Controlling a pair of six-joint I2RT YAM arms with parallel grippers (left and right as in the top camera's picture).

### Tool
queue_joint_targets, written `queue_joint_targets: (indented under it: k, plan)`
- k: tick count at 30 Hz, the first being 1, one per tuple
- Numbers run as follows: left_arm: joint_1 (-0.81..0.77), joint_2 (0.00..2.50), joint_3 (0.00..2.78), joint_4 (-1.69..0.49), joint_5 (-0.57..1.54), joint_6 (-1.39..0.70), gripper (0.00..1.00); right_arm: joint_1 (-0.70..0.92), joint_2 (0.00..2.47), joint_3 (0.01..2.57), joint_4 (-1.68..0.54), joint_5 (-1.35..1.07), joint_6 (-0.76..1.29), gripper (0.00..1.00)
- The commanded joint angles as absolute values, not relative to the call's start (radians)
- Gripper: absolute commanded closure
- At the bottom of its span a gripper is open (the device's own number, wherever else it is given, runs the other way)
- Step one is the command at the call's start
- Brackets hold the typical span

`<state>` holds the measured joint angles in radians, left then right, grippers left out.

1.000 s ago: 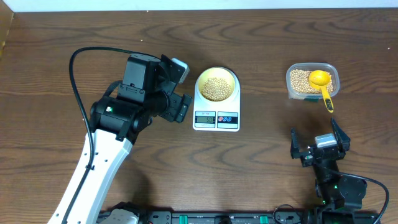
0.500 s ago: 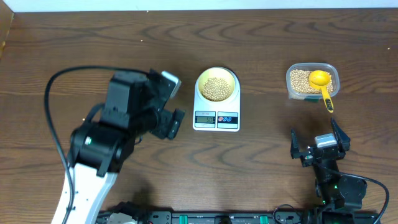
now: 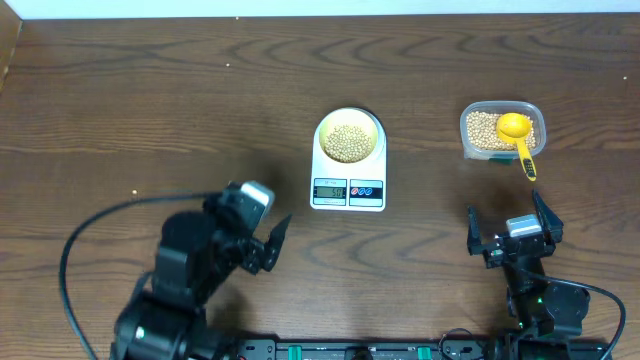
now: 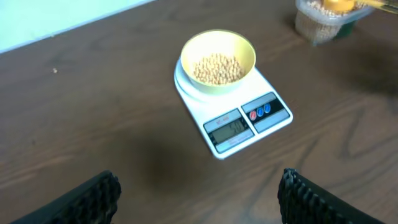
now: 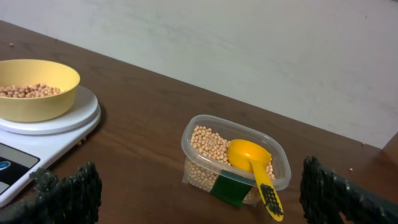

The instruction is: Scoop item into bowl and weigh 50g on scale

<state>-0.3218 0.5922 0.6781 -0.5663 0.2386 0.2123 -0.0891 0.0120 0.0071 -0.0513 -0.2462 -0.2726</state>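
One bowl (image 3: pixel 322 133) of beans (image 3: pixel 348 141) sits on one scale (image 3: pixel 348 192), mid-counter. One clear tub (image 3: pixel 466 131) by the right edge holds beans and one yellow scoop (image 3: pixel 514 126). The left hand (image 3: pixel 272 247) and right hand (image 3: pixel 505 206) are wide open, empty.

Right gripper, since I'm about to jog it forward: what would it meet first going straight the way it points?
Most likely the yellow scoop, its handle jutting from the clear tub of beans; height is unclear, so it might pass over.
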Motion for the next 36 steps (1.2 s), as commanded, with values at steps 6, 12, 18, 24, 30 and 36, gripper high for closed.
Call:
queue_joint_targets:
  k: [6, 12, 18, 24, 30, 36]
  plan:
    - [-0.318, 0.371, 0.455, -0.411, 0.251, 0.197, 0.17, -0.084, 0.007, 0.006, -0.056, -0.242, -0.262, 0.01]
    - [-0.318, 0.297, 0.321, -0.249, 0.25, 0.197, 0.17, -0.084, 0.007, 0.006, -0.056, -0.242, -0.262, 0.01]
    - [-0.302, 0.285, 0.224, -0.102, 0.25, 0.197, 0.17, -0.084, 0.007, 0.006, -0.056, -0.242, -0.262, 0.01]
    - [-0.254, 0.28, 0.162, 0.024, 0.25, 0.197, 0.17, -0.084, 0.007, 0.006, -0.056, -0.242, -0.262, 0.01]
    - [-0.218, 0.235, 0.107, 0.107, 0.25, 0.197, 0.17, -0.084, 0.007, 0.006, -0.056, -0.242, -0.262, 0.01]
    - [-0.187, 0.145, 0.057, 0.145, 0.25, 0.197, 0.17, -0.084, 0.007, 0.006, -0.056, -0.242, -0.262, 0.01]
